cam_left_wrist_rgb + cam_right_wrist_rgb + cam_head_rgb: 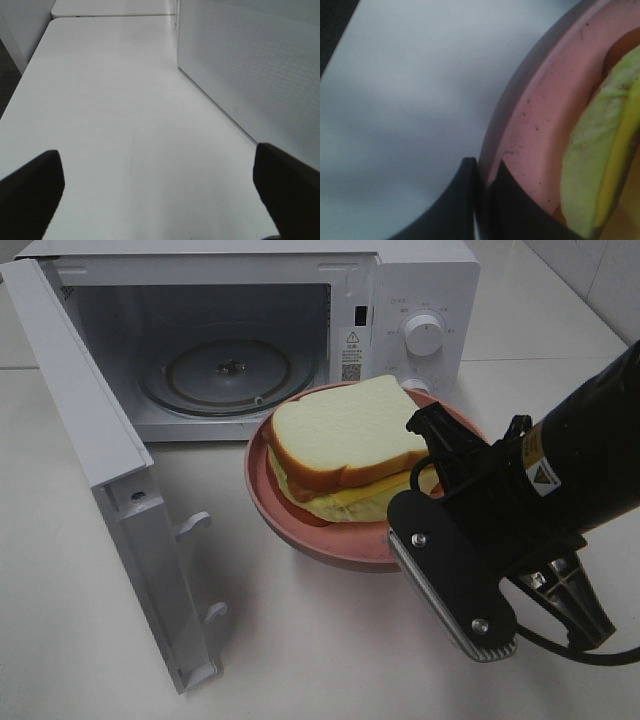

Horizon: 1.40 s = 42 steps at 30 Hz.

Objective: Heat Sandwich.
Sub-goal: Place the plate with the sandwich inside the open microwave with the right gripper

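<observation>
Since the sandwich [345,435] looks soft, light and easily crushed, the right gripper [485,169] pinches the stiff plate [535,110] rim between its jaws, while the left gripper [159,172] stands spread, empty.

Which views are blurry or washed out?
Right wrist: blurred throughout, plate and sandwich too close to focus. Left wrist: table nearly washed out, little contrast. Exterior high: sharp, even light, soft shadow under the plate.
</observation>
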Tool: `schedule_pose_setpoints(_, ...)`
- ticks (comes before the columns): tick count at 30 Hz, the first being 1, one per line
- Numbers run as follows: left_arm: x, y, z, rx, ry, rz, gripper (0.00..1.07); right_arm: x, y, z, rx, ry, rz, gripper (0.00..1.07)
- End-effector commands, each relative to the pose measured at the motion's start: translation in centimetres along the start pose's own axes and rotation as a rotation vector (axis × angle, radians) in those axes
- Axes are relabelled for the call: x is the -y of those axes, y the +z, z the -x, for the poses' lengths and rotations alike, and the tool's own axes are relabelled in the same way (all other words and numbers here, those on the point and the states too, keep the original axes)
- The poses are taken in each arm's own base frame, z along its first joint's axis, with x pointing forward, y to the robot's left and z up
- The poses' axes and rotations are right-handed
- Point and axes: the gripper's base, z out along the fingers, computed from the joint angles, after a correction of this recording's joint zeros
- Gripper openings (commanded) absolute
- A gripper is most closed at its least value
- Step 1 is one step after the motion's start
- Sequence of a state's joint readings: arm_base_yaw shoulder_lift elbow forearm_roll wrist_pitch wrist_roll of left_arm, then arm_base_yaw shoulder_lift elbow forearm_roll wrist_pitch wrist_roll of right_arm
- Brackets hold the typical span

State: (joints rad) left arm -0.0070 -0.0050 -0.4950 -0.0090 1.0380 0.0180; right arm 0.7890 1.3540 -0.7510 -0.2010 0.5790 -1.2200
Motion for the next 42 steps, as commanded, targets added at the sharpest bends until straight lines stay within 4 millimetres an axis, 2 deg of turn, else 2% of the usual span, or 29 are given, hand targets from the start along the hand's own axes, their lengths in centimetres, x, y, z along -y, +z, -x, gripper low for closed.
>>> schedule_pose_setpoints(1,0.0,-0.3,-0.2,0.03,-0.005,0.002,0.98,0.3,-0.1,-0.3,0.032,-0.032,-0.02,0.0)
schedule_pose_setpoints(7,0.0,-0.3,-0.2,0.03,-0.005,0.002,0.98,0.4,0.0,-0.5,0.043,-0.066,-0.026,0.0)
schedule_pose_setpoints(14,0.0,-0.3,-0.2,0.03,-0.005,0.002,0.98,0.8,1.3,-0.3,0.044,-0.084,-0.009,0.0)
schedule_pose_setpoints(42,0.0,-0.3,-0.2,0.03,-0.005,0.002,0.98,6.2,4.5,1.3,0.092,-0.063,-0.014,0.0)
